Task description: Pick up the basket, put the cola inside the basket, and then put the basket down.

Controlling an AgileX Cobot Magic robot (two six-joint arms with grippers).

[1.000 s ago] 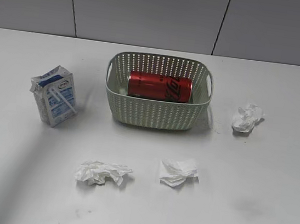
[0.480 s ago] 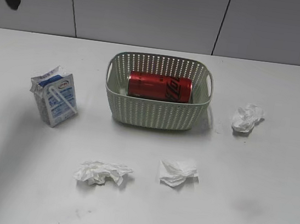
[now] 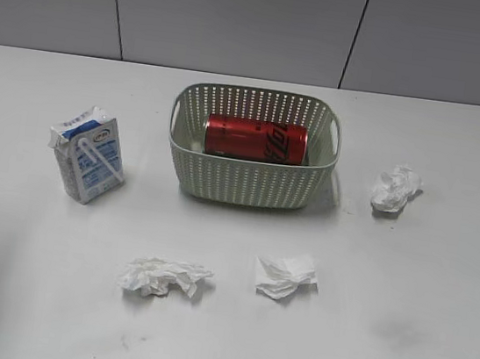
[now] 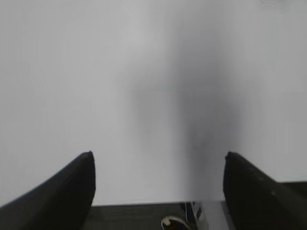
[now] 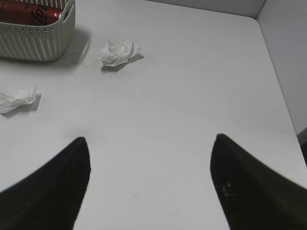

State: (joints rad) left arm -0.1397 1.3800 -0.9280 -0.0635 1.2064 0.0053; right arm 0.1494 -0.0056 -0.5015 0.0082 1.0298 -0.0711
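Observation:
The sage-green basket (image 3: 249, 181) stands on the white table at the back centre. The red cola can (image 3: 255, 138) lies on its side inside it. The basket's corner (image 5: 38, 40) and the can's end (image 5: 29, 12) also show at the top left of the right wrist view. My left gripper (image 4: 158, 165) is open and empty over blank white surface. My right gripper (image 5: 149, 148) is open and empty above the bare table, well to the right of the basket. Neither gripper shows in the exterior view.
A blue-and-white milk carton (image 3: 88, 154) stands left of the basket. Crumpled tissues lie at the front left (image 3: 163, 276), front centre (image 3: 284, 276) and right (image 3: 395, 188) of the table. The table's far right corner meets a wall (image 5: 256, 17).
The dark left arm at the top left of the exterior view has drawn away leftward and out of the frame. The basket, can and other things have not moved.

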